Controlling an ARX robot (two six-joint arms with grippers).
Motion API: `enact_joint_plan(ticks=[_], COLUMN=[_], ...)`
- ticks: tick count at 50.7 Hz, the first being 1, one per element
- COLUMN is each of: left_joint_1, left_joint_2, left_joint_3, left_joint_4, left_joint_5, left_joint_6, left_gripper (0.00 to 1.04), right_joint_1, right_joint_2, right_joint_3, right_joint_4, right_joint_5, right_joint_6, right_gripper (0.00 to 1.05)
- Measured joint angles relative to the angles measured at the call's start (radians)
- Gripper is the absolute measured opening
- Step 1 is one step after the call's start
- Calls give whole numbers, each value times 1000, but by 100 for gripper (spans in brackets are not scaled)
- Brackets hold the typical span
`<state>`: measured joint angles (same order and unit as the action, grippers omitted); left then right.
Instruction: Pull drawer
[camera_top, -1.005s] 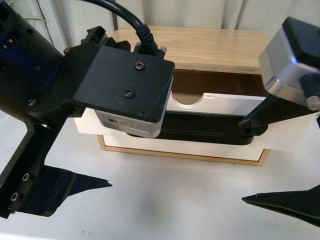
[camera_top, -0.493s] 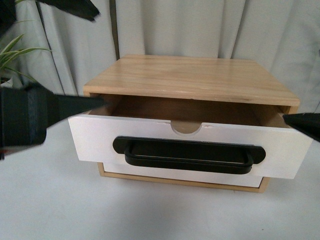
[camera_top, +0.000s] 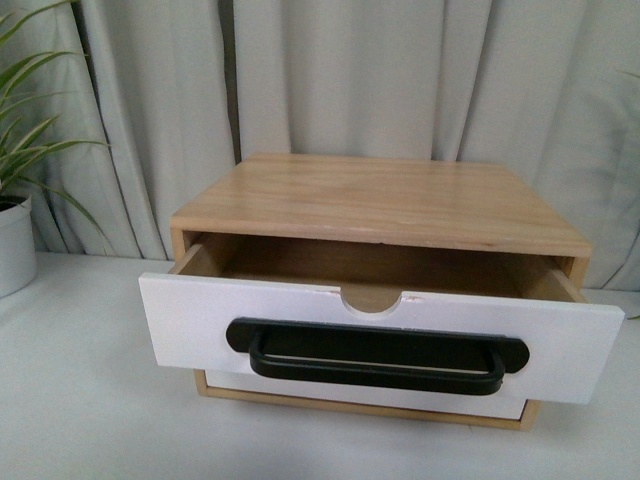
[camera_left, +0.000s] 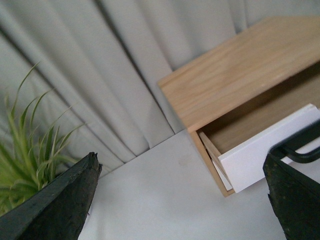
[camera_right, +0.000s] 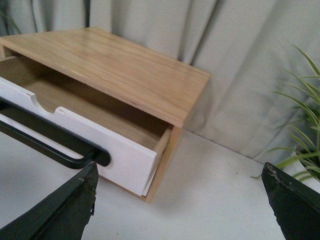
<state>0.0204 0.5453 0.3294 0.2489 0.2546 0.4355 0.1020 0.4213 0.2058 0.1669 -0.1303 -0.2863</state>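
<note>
White drawer (camera_top: 250, 320) is left pulled partly out, both arms now withdrawn from the front view, left gripper (camera_left: 180, 200) and right gripper (camera_right: 180, 200) spread empty, so the pull seems done.

Pale grey curtains (camera_top: 400, 90) hang in soft vertical folds across the whole back of the scene. A white table (camera_top: 90, 400) lies below them. At its left edge, a green plant (camera_top: 30, 130) stands in a white pot (camera_top: 15, 245).
</note>
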Motion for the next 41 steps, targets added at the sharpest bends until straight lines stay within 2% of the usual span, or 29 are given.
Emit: enact_joint_plan(ticks=[8,11,25,28,30,32,38,41], left_joint_1=[198,245,268,283,275,257,179,159], left_joint_2=[-183,-203,-210,-217,-228,-240,-301,-314], left_joint_3=[-146,-181,-189,-187,-193,-199,-229,-240], left_joint_4=[-10,-10,-13,-60,-75,-82,-101,-108], left_joint_5=[-106,-157,-147,-21,9,8,-65,-84], left_joint_6=[-239,-304,-382,-404,-412,-415,-423,-423], left_gripper=[99,99,98,88,81,73,43,34], right_joint_1=[-17,-17,-18,-60,-76,-93,-98,-98], right_joint_2=[-235,-277,-287,-312,-323,-336,-354,-360], right_joint_3=[-74,-95,-97,-99,-106,-111,-129,-137], right_joint_4=[-122,-130,-132,-172,-179,-180,-179,-179], right_joint_5=[183,212,215,147,134,134,129,129], right_joint_6=[117,146,176,217,230,247,267,269], right_gripper=[96,96,96,87,82,73,45,34])
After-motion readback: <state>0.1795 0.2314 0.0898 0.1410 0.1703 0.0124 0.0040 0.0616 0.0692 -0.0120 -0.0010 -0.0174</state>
